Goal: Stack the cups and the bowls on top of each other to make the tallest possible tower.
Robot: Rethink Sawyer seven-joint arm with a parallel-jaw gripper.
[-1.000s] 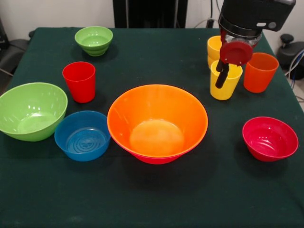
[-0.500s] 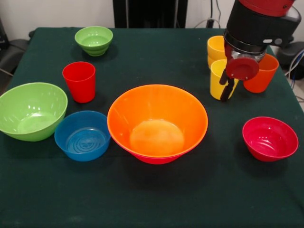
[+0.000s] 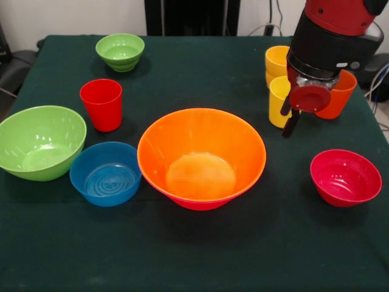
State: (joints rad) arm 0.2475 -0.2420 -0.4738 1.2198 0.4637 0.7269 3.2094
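A large orange bowl (image 3: 201,155) sits nested in a pink bowl (image 3: 200,205) at the table's middle, forming the tower's base. To its left are a blue bowl (image 3: 105,173), a green bowl (image 3: 39,141), a red cup (image 3: 102,104) and, at the back, a small green bowl (image 3: 120,51). A red bowl (image 3: 345,176) stands at the right. My gripper (image 3: 289,126) hangs low at the right side of the nearer yellow cup (image 3: 277,100). It partly hides that cup and the orange cup (image 3: 338,97). A second yellow cup (image 3: 275,61) stands behind.
The dark green table (image 3: 194,255) ends close to the right of the orange cup and the red bowl. Bare cloth lies along the near edge and between the small green bowl and the yellow cups.
The gripper has come down and shifted a little to the right, from above the nearer yellow cup's rim to low beside it. No cup or bowl has moved.
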